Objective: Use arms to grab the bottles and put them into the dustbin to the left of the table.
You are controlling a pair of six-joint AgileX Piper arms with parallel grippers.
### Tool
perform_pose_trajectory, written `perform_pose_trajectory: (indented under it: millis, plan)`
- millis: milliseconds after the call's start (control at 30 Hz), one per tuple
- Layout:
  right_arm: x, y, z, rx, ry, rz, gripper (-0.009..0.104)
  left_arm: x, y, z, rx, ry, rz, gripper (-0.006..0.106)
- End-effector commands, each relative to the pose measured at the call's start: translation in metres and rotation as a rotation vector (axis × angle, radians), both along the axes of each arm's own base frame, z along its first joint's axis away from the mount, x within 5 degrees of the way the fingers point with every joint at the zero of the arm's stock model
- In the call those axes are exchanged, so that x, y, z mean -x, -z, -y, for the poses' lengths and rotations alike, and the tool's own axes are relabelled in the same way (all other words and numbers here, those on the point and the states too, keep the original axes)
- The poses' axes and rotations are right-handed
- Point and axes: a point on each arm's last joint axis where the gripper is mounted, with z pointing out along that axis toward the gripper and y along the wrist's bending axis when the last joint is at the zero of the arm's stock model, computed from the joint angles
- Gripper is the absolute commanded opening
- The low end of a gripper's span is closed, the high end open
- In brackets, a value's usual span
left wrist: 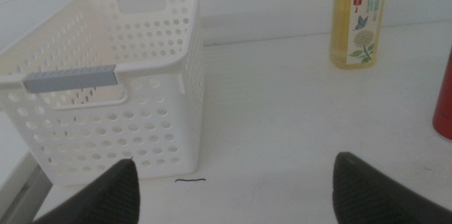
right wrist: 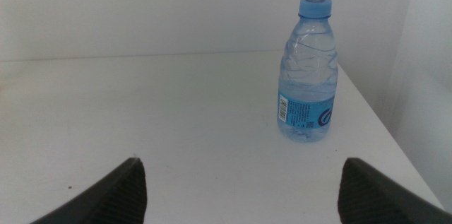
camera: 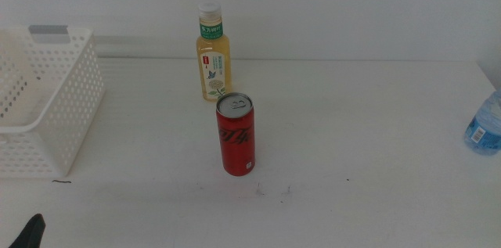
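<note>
Two bottles and a can upright — tea bottle (camera: 211,51), soda can (camera: 237,135), water bottle (right wrist: 308,70).

no legible text on tea bottle (camera: 213,54), soda can (camera: 237,135) or water bottle (right wrist: 308,71) labels

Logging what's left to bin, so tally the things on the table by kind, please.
Tea bottle: 1
Soda can: 1
Water bottle: 1
Basket: 1
Total: 4
</note>
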Motion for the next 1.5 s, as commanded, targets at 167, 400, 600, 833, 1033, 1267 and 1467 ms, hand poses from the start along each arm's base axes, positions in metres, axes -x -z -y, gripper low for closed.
perform_pose_trajectory:
  millis: [167,400,600,833,1033,1267,1467]
  plan:
    - [0.0,0.0,0.0,0.013,0.005,0.008,0.086,0.0,-0.002,-0.001,0.059,-0.022,0.022,0.094]
    - [0.0,0.0,0.0,0.013,0.005,0.008,0.086,0.0,-0.002,-0.001,0.051,-0.02,0.022,0.094]
    - [0.0,0.0,0.0,0.013,0.005,0.008,0.086,0.0,-0.002,-0.002,0.009,-0.024,0.022,0.094]
    - [0.0,0.0,0.0,0.013,0.005,0.008,0.086,-0.008,-0.01,0.002,0.016,0.052,0.081,0.094]
    - [0.0,0.0,0.0,0.013,0.005,0.008,0.086,-0.038,-0.019,0.022,0.022,0.226,0.137,0.094]
    - [0.0,0.0,0.0,0.013,0.005,0.008,0.086,-0.069,-0.006,0.062,0.014,0.439,0.156,0.094]
    - [0.0,0.0,0.0,0.013,0.005,0.008,0.086,-0.08,0.012,0.085,0.01,0.528,0.179,0.094]
